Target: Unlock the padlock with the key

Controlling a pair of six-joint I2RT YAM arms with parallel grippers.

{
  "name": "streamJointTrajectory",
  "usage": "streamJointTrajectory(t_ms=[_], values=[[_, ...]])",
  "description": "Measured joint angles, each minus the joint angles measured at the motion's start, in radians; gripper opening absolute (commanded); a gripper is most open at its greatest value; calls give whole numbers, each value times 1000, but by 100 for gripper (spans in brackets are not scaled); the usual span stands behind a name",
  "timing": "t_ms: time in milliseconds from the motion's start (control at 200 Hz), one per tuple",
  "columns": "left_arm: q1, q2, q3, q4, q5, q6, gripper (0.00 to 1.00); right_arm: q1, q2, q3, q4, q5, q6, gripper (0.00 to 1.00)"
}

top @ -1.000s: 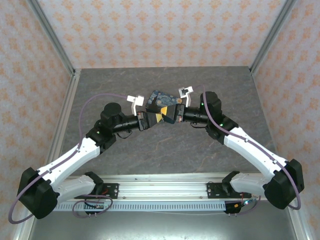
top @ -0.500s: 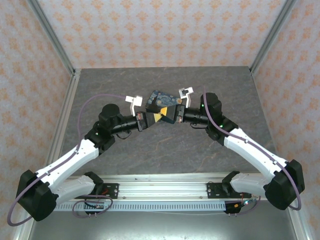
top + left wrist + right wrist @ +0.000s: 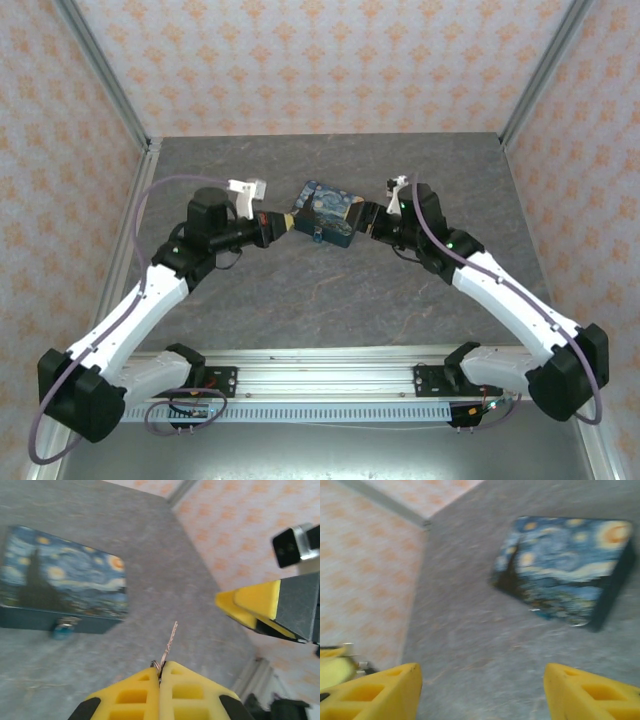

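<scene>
Left gripper (image 3: 161, 669) pinches the key (image 3: 169, 641) while right gripper (image 3: 481, 677) gapes wide.

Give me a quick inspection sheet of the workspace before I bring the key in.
Surface: grey table, flat.
Job's things: padlock on the front side of the painted box; key pinched in the left gripper.
Clutter: nothing seen.
Grippers: left gripper shut on the key, short of the painted box; right gripper open, empty.
Cables: purple cables along both arms.
Surroundings: patterned walls, metal frame posts.
</scene>
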Motion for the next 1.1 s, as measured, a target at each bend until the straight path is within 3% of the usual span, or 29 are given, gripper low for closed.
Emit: streamJointTrajectory(t_ms=[200, 305, 465, 666, 826, 1101], values=[[84, 263, 150, -98, -112, 120, 0, -93, 239, 103, -108, 90, -12, 70], [109, 440, 253, -134, -180, 161, 0, -121, 373, 179, -134, 86, -37, 66], [116, 681, 430, -185, -267, 212, 0, -134, 533, 294, -164, 69, -86, 65], [111, 900, 565, -206, -285, 241, 0, -145, 633, 346, -195, 55, -136, 63], [66, 946, 562, -224, -295, 253, 0, -155, 659, 352, -195, 20, -165, 61], [-50, 837, 411, -194, -335, 228, 0, -167, 599, 253, -136, 2, -167, 61]])
